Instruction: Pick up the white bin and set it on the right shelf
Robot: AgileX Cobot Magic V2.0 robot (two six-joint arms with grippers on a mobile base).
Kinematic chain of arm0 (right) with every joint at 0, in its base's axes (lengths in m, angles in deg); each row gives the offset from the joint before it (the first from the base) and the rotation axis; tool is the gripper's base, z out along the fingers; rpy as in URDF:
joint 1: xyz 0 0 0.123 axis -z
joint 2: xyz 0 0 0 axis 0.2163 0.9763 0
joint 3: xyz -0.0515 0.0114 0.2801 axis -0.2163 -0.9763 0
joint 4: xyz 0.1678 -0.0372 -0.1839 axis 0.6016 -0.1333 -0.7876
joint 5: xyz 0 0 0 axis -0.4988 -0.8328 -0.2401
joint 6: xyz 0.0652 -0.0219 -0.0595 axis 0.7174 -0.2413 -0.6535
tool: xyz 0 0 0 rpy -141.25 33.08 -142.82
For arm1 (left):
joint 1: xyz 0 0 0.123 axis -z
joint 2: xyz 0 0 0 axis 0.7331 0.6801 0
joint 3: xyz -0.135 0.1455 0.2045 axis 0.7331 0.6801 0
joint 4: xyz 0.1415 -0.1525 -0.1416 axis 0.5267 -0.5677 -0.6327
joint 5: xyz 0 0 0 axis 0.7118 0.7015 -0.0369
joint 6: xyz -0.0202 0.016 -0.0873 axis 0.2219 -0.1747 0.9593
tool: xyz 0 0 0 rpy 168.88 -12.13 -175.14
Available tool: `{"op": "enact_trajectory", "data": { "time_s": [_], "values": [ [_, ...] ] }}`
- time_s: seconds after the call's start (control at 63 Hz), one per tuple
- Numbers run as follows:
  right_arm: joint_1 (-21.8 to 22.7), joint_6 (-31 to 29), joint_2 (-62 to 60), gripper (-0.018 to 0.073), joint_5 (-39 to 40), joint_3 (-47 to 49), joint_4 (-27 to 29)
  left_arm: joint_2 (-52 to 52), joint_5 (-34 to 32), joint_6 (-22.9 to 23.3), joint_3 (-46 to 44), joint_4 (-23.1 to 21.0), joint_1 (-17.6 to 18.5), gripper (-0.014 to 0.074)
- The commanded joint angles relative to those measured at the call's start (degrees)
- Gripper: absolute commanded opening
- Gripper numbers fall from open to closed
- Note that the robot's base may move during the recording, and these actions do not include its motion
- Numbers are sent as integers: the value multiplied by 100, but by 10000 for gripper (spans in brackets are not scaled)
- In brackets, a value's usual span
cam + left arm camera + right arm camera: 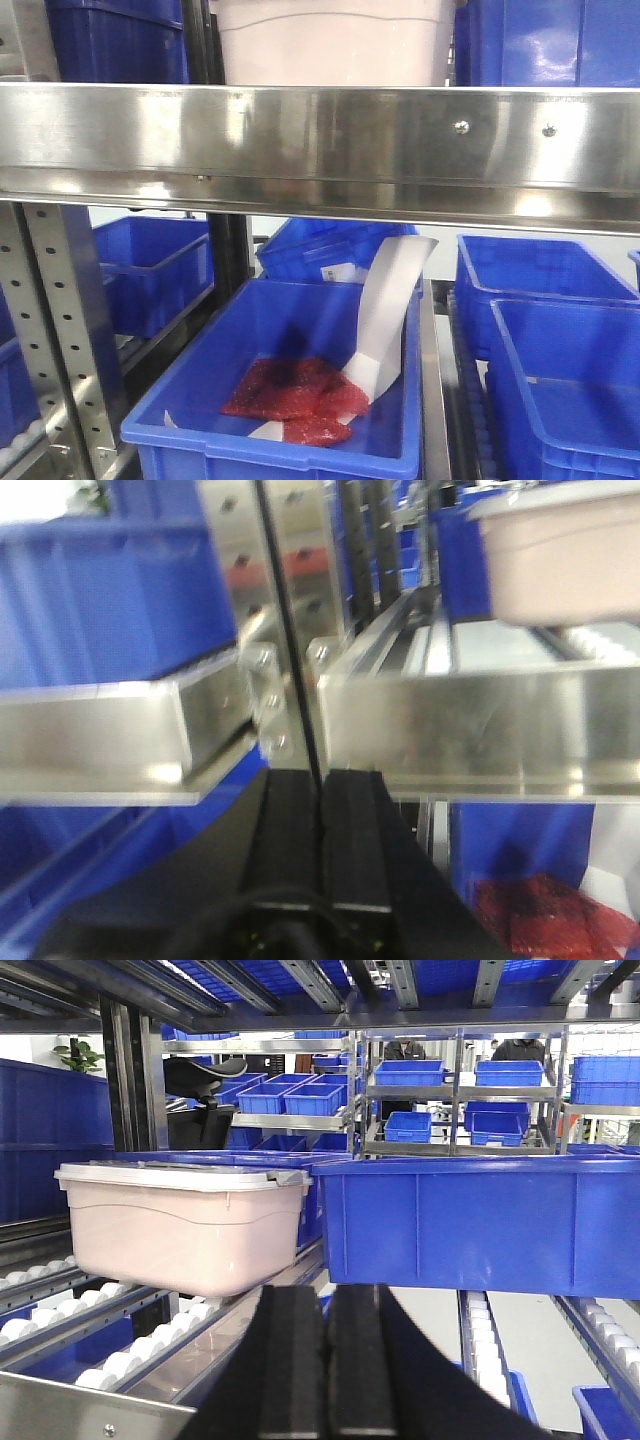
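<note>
White bin: the white bin [185,1222] sits lidded on the roller track [110,1345] of the steel rack, just behind the front rail [320,140]; in the front view only its lower wall [335,40] shows above that rail.
Neighbours: a blue crate [475,1222] stands just beside it on the right, their corners near or touching; which cannot be told.
Left gripper: the left gripper [322,810] has its black fingers pressed together with nothing between them, hovering in front of the rail and a perforated upright [300,570].
Right gripper: the right gripper [325,1355] is likewise closed and empty, pointing between bin and crate.
Below: an open crate [290,400] holds red mesh bags [295,395] and a curled white sheet [385,310].
Risk: with both grippers closed, neither can take the bin; fingers pushed forward as they are could shove it back along the rollers or jam against the crate, judging by the narrow gap.
</note>
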Motion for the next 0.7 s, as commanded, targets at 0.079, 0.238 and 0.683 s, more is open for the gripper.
{"op": "enact_trajectory", "data": {
  "time_s": [0.079,0.238,0.683],
  "values": [
    [35,-27,69,68,419,158,82,-387,-518,68,567,-140,-58,-118],
    [35,-27,69,68,419,158,82,-785,-637,68,1056,-210,-58,-118],
    [35,-27,69,68,383,158,82,-761,-591,68,1056,-236,-58,-118]
  ]
}}
